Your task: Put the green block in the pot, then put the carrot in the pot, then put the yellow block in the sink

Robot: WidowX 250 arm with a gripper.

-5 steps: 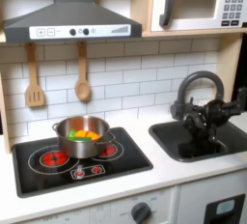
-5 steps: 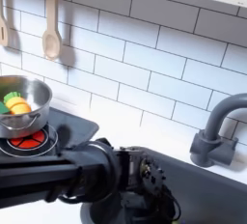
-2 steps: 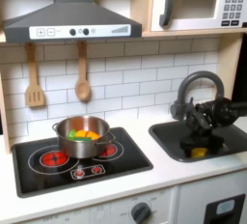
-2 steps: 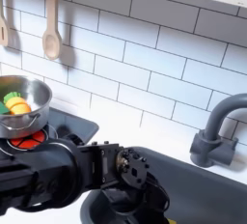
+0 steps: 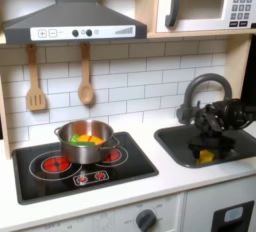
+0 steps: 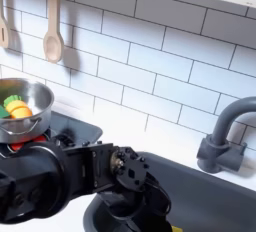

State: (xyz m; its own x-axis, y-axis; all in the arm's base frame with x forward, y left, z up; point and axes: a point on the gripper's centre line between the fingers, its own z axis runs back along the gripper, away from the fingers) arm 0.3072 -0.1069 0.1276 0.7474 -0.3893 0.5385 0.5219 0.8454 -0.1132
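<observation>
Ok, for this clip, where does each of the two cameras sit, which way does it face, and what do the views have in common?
First exterior view: in front of the toy kitchen, facing the tiled back wall; it takes in the pot on the stove, the sink with the yellow block in it, and the gripper over the basin.
Second exterior view: close above the counter, looking across toward the wall and faucet; the black arm crosses the foreground.
Both exterior views show the pot holding the carrot and green block, the faucet and the wooden spoons.

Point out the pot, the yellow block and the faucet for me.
pot (image 5: pixel 88 152): first exterior view, front steel wall.
yellow block (image 5: pixel 205 157): first exterior view, top face, in the sink.
faucet (image 6: pixel 222 134): second exterior view, upright column.
</observation>
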